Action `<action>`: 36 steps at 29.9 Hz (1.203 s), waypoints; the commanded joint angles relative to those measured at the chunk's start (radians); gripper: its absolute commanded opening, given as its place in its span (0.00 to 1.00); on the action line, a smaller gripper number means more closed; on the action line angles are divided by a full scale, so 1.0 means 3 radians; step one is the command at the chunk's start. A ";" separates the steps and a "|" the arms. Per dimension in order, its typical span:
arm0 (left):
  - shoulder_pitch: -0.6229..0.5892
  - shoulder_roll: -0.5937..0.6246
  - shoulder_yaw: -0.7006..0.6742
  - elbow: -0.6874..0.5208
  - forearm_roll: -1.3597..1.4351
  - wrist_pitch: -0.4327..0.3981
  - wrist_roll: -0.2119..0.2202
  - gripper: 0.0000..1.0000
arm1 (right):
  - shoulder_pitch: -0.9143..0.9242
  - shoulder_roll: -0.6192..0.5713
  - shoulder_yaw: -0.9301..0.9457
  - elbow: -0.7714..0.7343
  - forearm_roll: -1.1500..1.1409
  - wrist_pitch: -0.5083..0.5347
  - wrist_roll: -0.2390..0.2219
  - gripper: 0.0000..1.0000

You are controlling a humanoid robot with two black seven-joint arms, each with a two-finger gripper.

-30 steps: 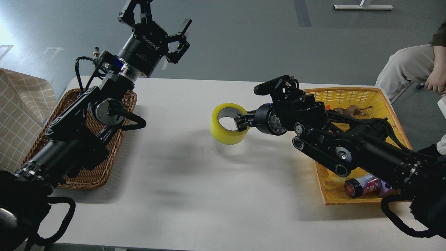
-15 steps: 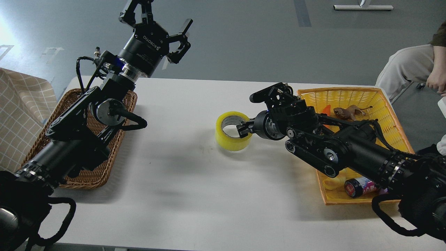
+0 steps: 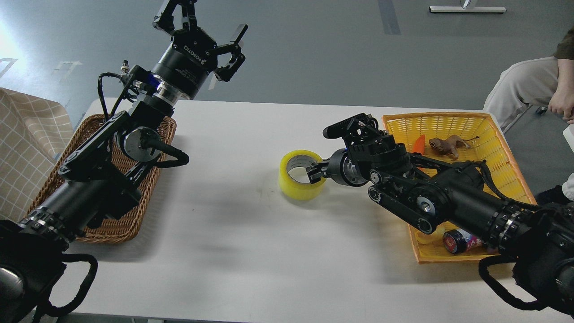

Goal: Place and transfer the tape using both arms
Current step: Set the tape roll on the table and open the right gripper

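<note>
The yellow tape (image 3: 298, 186) lies flat on the white table (image 3: 251, 251) just right of the middle, with its grey-white core facing up. My right gripper (image 3: 315, 173) comes in from the right and is shut on the roll's right wall, one finger inside the core and one outside. My left gripper (image 3: 204, 28) is open and empty. It is raised high beyond the table's far left edge, well away from the tape.
A brown wicker basket (image 3: 112, 226) sits at the left under my left arm. A yellow basket (image 3: 448, 122) at the right holds an orange piece (image 3: 418, 142), a brown toy animal (image 3: 448, 144) and a small jar (image 3: 457, 240). A seated person (image 3: 529, 89) is at far right.
My right gripper has lowered the tape from just above the table down onto it and a little to the right. The left arm has barely moved.
</note>
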 commanded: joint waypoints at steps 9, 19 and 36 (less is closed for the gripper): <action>0.0000 0.0005 0.0000 0.0000 0.0000 0.0000 0.0000 0.98 | -0.0057 0.0000 0.0000 0.0000 0.0001 0.0000 0.0000 0.17; 0.0000 0.0010 0.0000 0.0005 0.0000 0.0000 0.0000 0.98 | -0.0087 0.0000 0.0005 0.0005 0.0006 0.0000 0.0005 0.53; 0.0000 0.0036 0.0000 0.0016 0.0000 0.0000 0.0000 0.98 | -0.0062 -0.0189 0.0133 0.0664 0.0021 0.0000 -0.0015 0.97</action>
